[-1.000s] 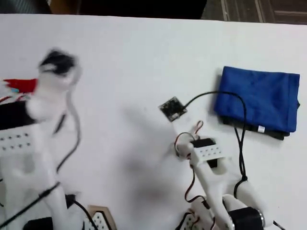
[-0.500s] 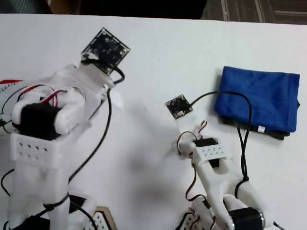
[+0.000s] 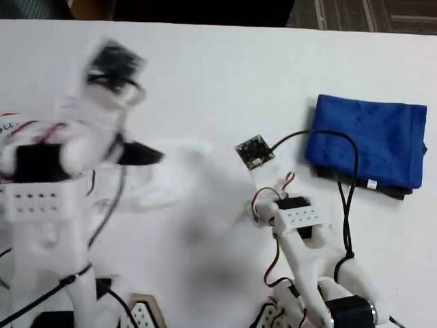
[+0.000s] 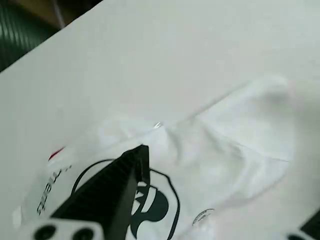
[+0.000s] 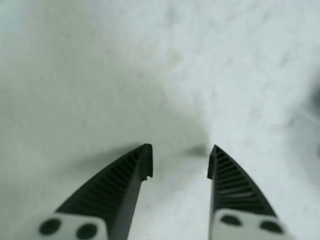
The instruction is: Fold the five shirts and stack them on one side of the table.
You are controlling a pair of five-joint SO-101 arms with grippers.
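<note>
Shirts lie at two spots on the desk (image 3: 205,61). Nearest, the right arm (image 3: 307,253) rises from the desk's near edge and leans toward the middle. Its wrist is bent down, so the right end effector (image 5: 180,150) points at bare desk, its two black ribbed fingers (image 5: 125,180) apart with nothing between them. A black cable (image 3: 345,205) runs from the camera board (image 3: 254,152) on that wrist, arches to the right and drops back toward the arm's base.

On the left side the left arm (image 3: 41,205) stands taller, folded over at the elbow. The left end effector (image 3: 140,156) is held out toward the middle of the desk above a white shirt (image 4: 215,160); its fingers are apart. The white shirt lies rumpled and unfolded on the left half of the desk, with a round black print (image 4: 155,205) facing up.

Farther back on the right, a blue shirt (image 3: 369,137) lies folded into a rectangle on top of a dark cloth (image 3: 392,193), whose edge shows along its near side. From above, the cable crosses the blue shirt's near left corner, and this pile is well apart from the right end effector
</note>
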